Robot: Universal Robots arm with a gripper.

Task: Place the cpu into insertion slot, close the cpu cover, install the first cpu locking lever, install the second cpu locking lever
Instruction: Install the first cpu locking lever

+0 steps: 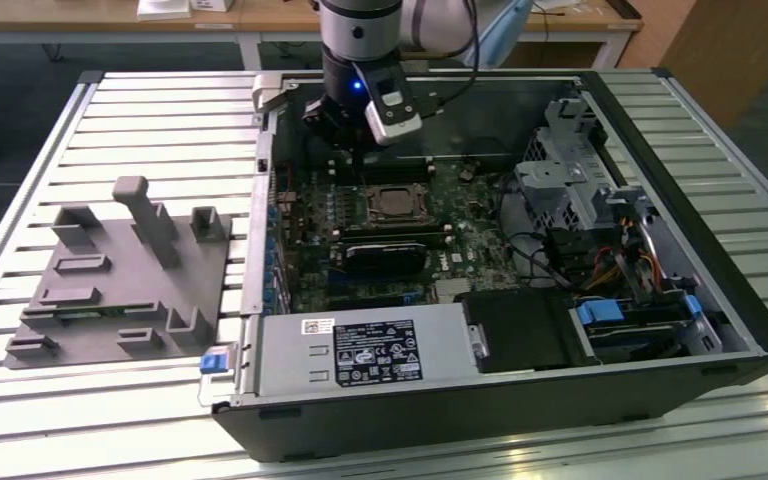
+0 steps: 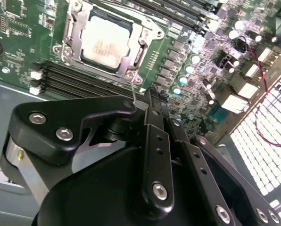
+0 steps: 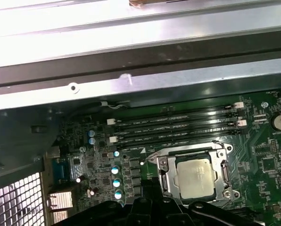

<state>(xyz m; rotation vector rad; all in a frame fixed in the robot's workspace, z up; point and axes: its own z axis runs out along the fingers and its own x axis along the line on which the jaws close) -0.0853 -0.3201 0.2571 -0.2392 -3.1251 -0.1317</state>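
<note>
The cpu (image 2: 105, 41) lies flat in the insertion slot (image 1: 391, 203) on the green motherboard, its pale silver top showing through the window of the cpu cover (image 2: 132, 57), which is folded down over it. In the first wrist view the cpu (image 3: 194, 176) sits inside the same metal frame (image 3: 221, 160). A thin wire locking lever (image 2: 132, 90) rises from the socket's corner up to my gripper (image 2: 138, 107), whose black fingers are closed together around its end. In the exterior view my gripper (image 1: 344, 150) hangs just behind the socket, toward that view's left.
Long black memory slots (image 3: 178, 125) run beside the socket. A black card (image 1: 384, 256) lies in front of it. The open case's metal wall (image 3: 131, 89) is close behind the gripper. A drive cage (image 1: 564, 180) and cables fill the exterior view's right. A grey fixture (image 1: 117, 270) sits outside the case.
</note>
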